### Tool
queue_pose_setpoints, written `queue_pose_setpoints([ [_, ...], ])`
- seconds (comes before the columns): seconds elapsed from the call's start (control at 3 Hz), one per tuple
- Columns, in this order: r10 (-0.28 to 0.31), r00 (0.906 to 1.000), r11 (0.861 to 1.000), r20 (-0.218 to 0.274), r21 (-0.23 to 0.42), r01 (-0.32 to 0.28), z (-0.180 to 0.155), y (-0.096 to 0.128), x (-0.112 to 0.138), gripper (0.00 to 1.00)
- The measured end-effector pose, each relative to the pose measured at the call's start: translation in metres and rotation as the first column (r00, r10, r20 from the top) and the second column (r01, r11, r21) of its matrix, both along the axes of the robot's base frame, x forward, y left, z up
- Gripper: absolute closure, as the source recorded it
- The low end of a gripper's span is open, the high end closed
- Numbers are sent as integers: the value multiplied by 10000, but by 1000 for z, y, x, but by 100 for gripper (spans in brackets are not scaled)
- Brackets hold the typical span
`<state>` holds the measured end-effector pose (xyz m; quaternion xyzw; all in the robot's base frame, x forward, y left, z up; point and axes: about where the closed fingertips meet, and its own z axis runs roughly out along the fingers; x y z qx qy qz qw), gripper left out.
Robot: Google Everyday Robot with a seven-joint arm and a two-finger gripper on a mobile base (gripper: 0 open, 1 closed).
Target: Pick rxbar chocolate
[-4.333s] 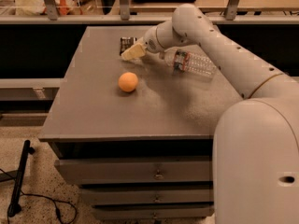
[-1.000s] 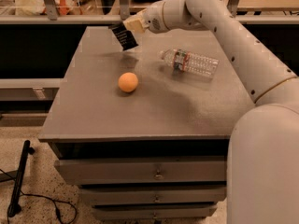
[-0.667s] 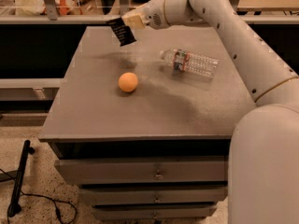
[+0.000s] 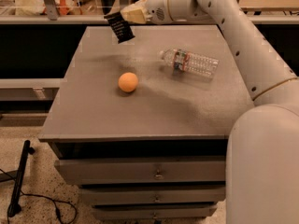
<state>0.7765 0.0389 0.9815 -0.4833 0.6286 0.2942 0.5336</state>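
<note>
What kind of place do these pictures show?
Probably a lab or workshop: a grey drawer cabinet serves as table, cables lie on the speckled floor, and the gripper holds the rxbar chocolate above the cabinet's far edge.

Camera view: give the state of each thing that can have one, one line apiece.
rxbar chocolate: held in the air by the tool, tilted
tool: shut on the rxbar chocolate, above the far edge of the table
water bottle: lying on its side
orange ball: resting on the table
drawers: shut

Tool (image 4: 125, 17) over table (image 4: 93, 113) far edge covers rxbar chocolate (image 4: 120, 31) top.
</note>
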Motion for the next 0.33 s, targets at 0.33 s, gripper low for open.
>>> queue_pose_setpoints([
  [0.33,2,10000,10000,-1,0,-2,0,0,0,100],
])
